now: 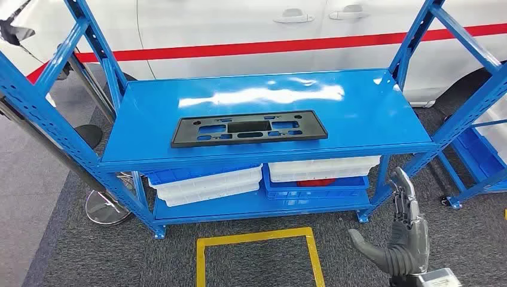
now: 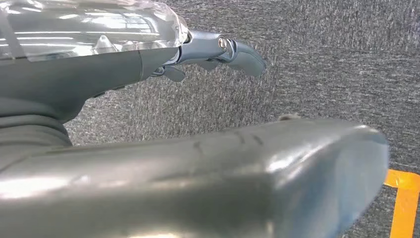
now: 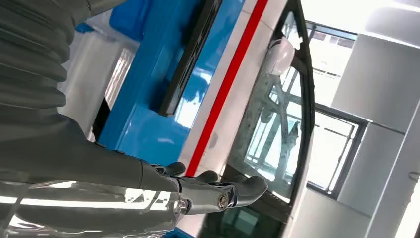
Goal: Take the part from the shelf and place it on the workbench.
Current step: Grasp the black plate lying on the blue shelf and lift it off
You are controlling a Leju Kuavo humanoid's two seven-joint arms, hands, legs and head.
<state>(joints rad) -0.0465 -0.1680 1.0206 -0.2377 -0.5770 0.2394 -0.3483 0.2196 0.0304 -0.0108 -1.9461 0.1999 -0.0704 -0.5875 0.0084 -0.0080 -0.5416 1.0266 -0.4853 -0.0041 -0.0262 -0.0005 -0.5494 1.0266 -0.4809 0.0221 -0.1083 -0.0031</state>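
Observation:
The part, a flat black rectangular plate with several cut-outs, lies on the top board of the blue shelf, near its front edge. The right wrist view catches the black plate edge-on on the blue board. My right hand is raised below the shelf's right front corner, fingers apart and empty, well short of the part. In the right wrist view the right hand has its fingers stretched out with nothing in them. My left hand hangs over grey carpet, fingers extended and empty.
White trays and a blue bin sit on the lower shelf. A white car with a red stripe stands behind the shelf. A yellow taped square marks the carpet in front. Another blue rack stands at right.

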